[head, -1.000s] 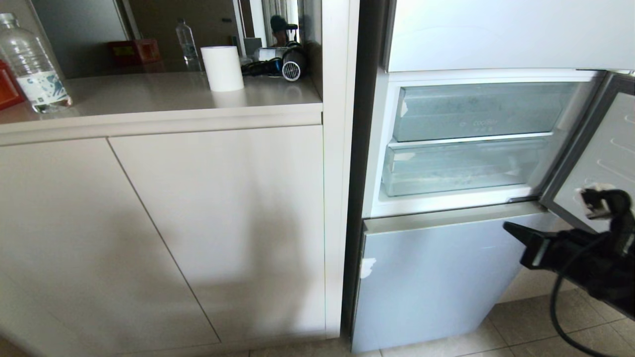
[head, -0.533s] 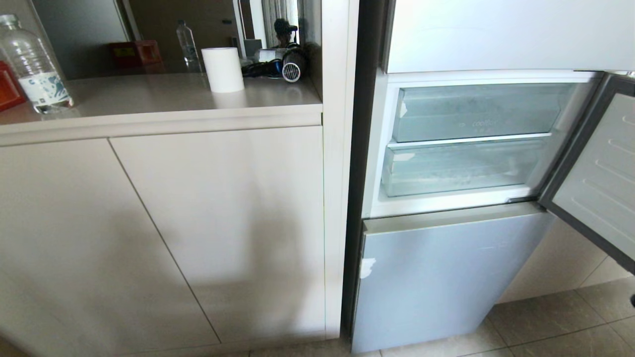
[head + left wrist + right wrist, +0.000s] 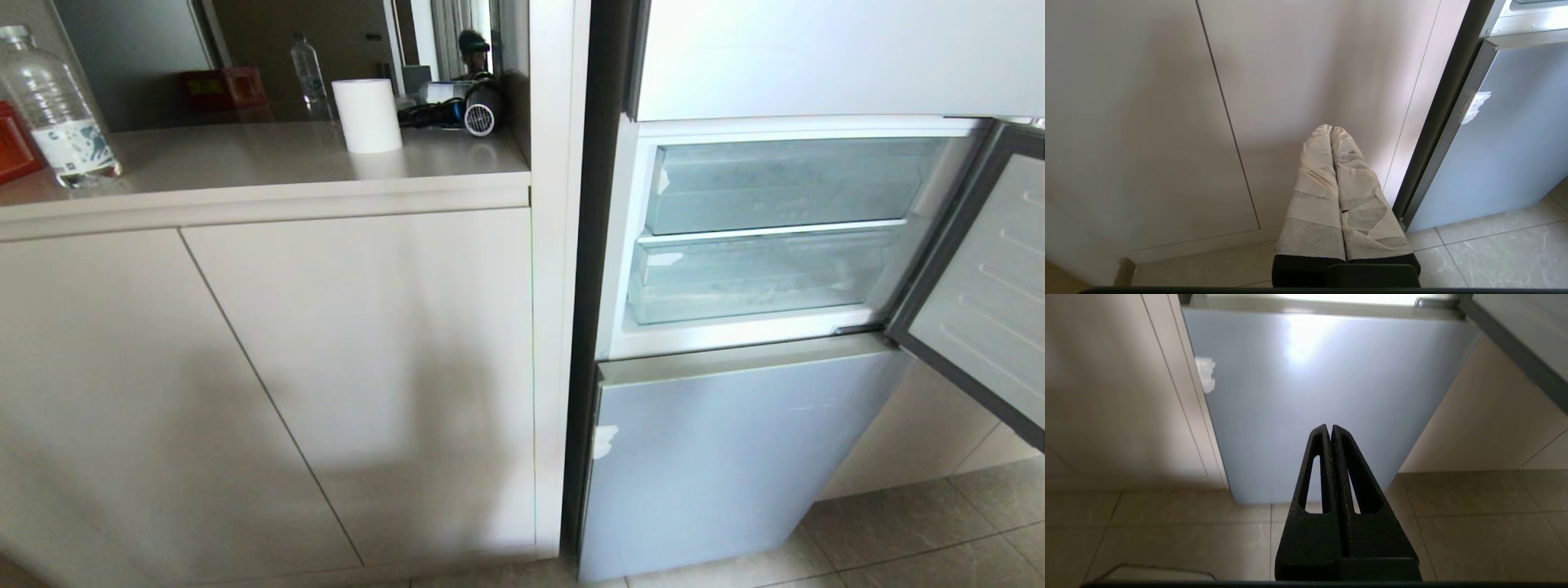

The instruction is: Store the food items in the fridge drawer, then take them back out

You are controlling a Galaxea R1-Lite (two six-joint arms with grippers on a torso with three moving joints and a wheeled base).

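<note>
While both arms hang low, each pincer is pressed shut on nothing.

Left pincer (image 3: 1331, 130), its fingers wrapped in pale tape, points at the beige cabinet door (image 3: 1306, 73); right pincer (image 3: 1329, 427), black, points at the fridge's closed lower door (image 3: 1323, 375) above the tiled floor (image 3: 1474, 506). Higher up, behind the open middle door (image 3: 992, 278), the fridge drawer (image 3: 759, 282) sits pushed in beneath a clear bin (image 3: 784, 184). No food items can be made out inside it.

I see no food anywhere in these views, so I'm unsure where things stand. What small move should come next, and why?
Probably raise the right end effector, shut and low before the closed grey lower fridge door, toward the lower clear frosted plastic fridge drawer, which is pushed in behind the open middle door and needs pulling out.
</note>
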